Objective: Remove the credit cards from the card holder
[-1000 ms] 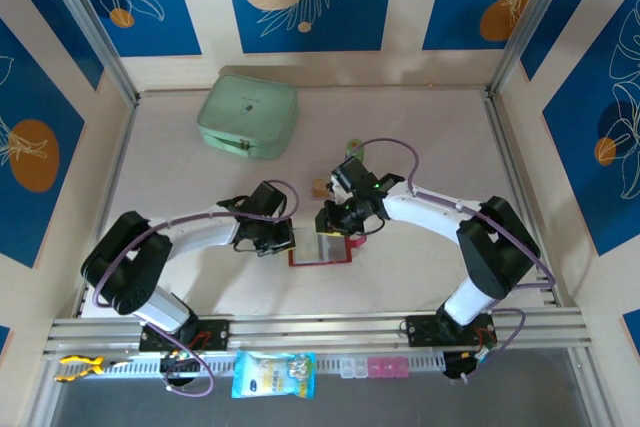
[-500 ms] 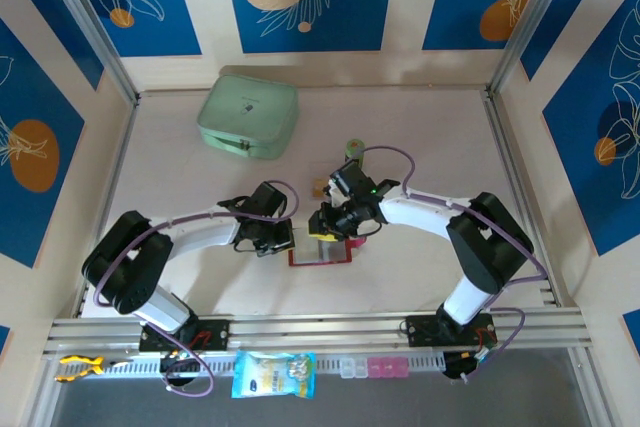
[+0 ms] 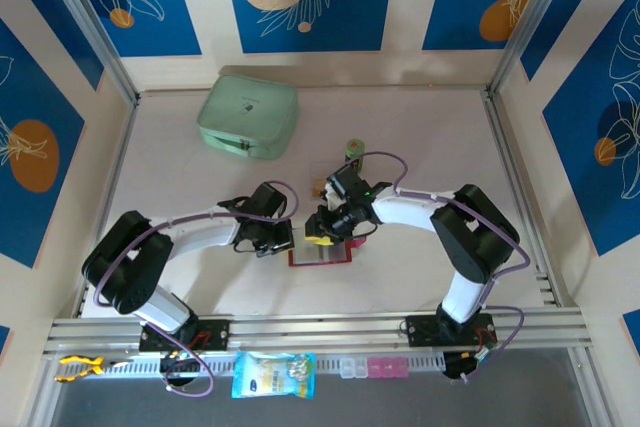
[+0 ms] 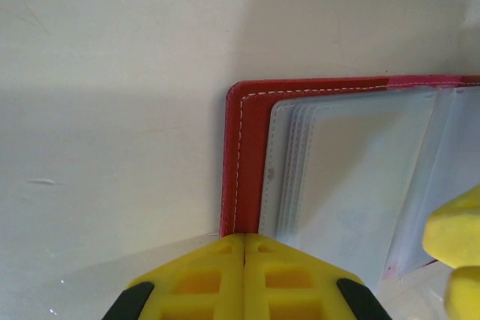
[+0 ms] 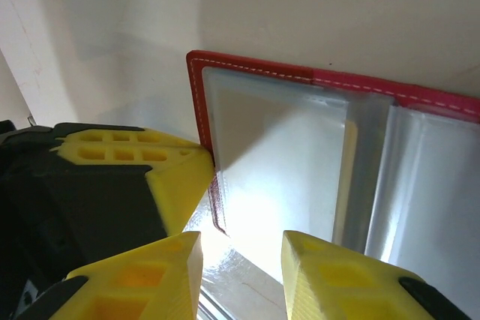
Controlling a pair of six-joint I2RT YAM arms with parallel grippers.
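The dark-red card holder (image 3: 322, 256) lies open on the table, its greyish clear sleeves (image 4: 352, 177) facing up. My left gripper (image 3: 282, 238) is shut, and its tips (image 4: 244, 239) rest on the holder's left red edge (image 4: 234, 170). Above the left half of the sleeves (image 5: 285, 155) hangs my right gripper (image 5: 241, 256), open with nothing between its fingers. It also appears in the top view (image 3: 326, 226). I cannot tell whether credit cards sit in the sleeves. A small tan piece (image 3: 318, 186) lies just behind the right gripper.
A mint-green zip case (image 3: 248, 114) sits at the back left. A small green can (image 3: 354, 147) stands behind the right arm. My left gripper's yellow finger (image 5: 176, 177) lies close to the right gripper's left finger. Open tabletop stretches to the right.
My right gripper has crept left over the open holder, and its forearm has swung left with it. The left gripper and the holder have stayed where they were.
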